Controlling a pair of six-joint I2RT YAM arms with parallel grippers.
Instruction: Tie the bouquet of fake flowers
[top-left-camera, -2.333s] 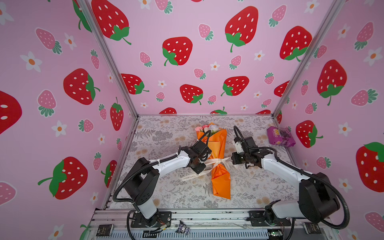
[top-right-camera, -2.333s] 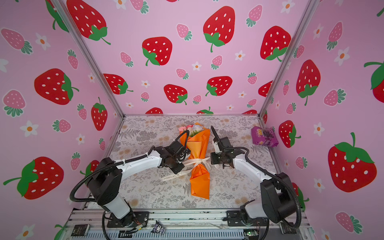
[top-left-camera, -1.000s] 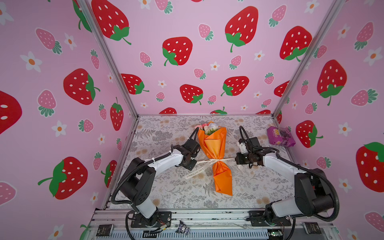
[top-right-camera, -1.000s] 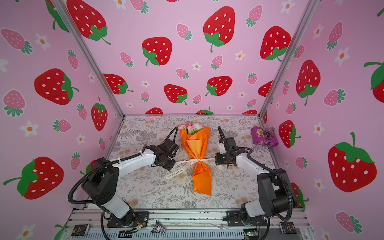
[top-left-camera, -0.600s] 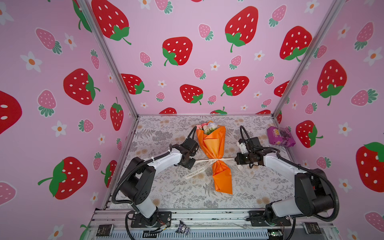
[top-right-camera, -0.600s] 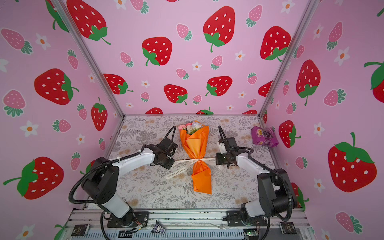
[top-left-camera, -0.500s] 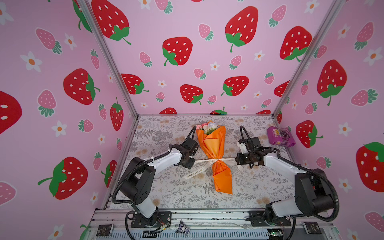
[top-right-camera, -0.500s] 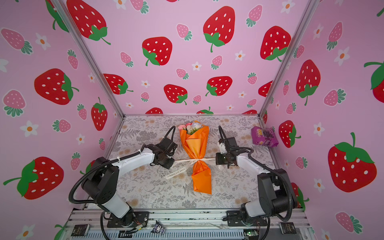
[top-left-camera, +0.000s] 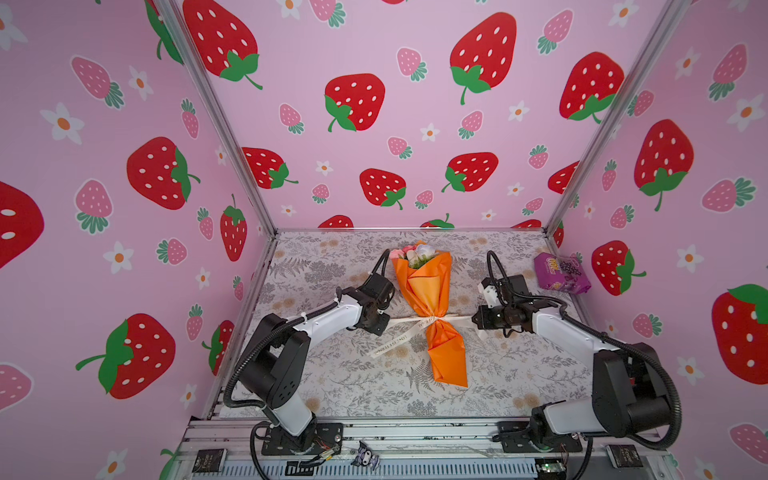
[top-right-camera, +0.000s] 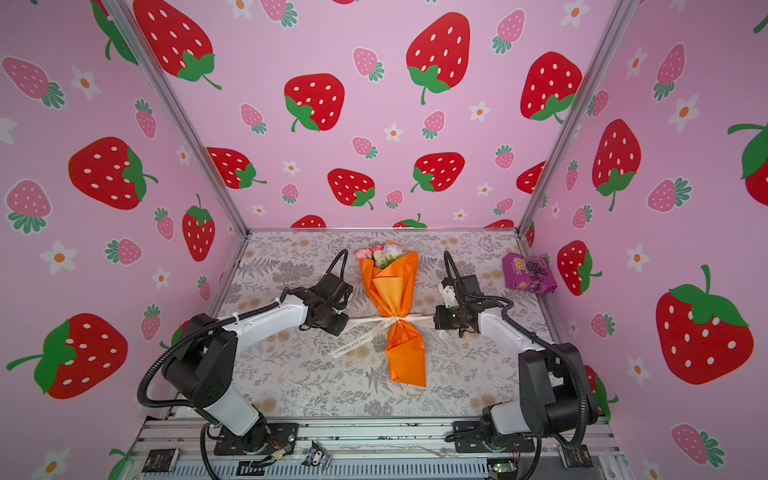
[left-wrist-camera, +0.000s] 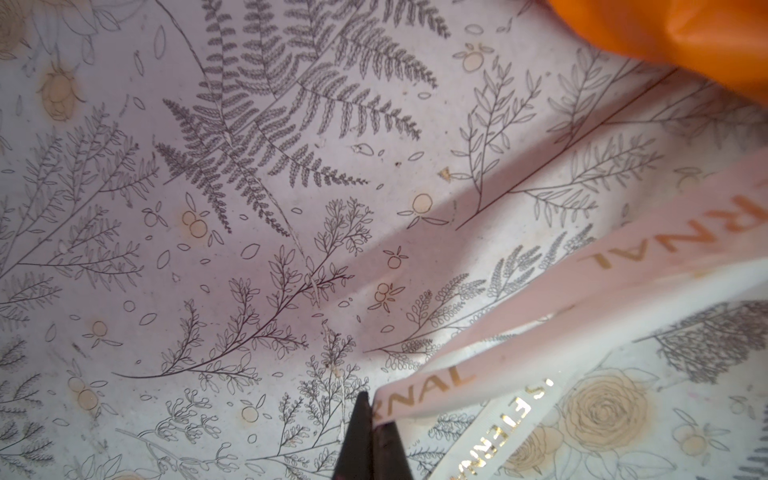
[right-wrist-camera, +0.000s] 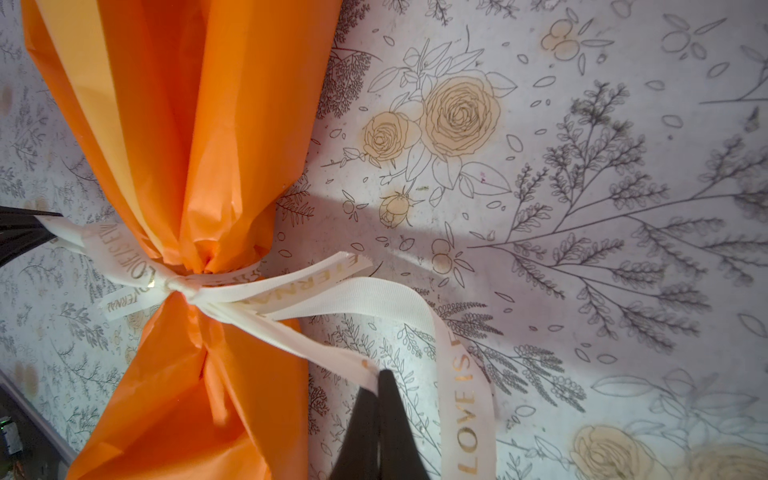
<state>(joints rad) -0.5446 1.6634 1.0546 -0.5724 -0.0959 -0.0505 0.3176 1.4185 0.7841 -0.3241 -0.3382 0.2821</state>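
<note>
Right wrist view: right gripper (right-wrist-camera: 377, 376) and left gripper (right-wrist-camera: 56, 227) each pinch a ribbon (right-wrist-camera: 332, 291) end beside the mid-table bouquet (right-wrist-camera: 187, 124) — pull evenly outward, low, so the knot (right-wrist-camera: 183, 286) cinches without dragging it

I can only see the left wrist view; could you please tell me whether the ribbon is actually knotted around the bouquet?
Observer: Yes, the cream ribbon is knotted around the pinched waist of the bouquet of fake flowers.
Operator: Thanks. What is the right gripper doing?
Observer: The right gripper is shut on a ribbon strand, across the bouquet from the left gripper.
Operator: Anything else nearby?
Observer: A purple snack packet lies at the far right, well clear of the bouquet.
</note>
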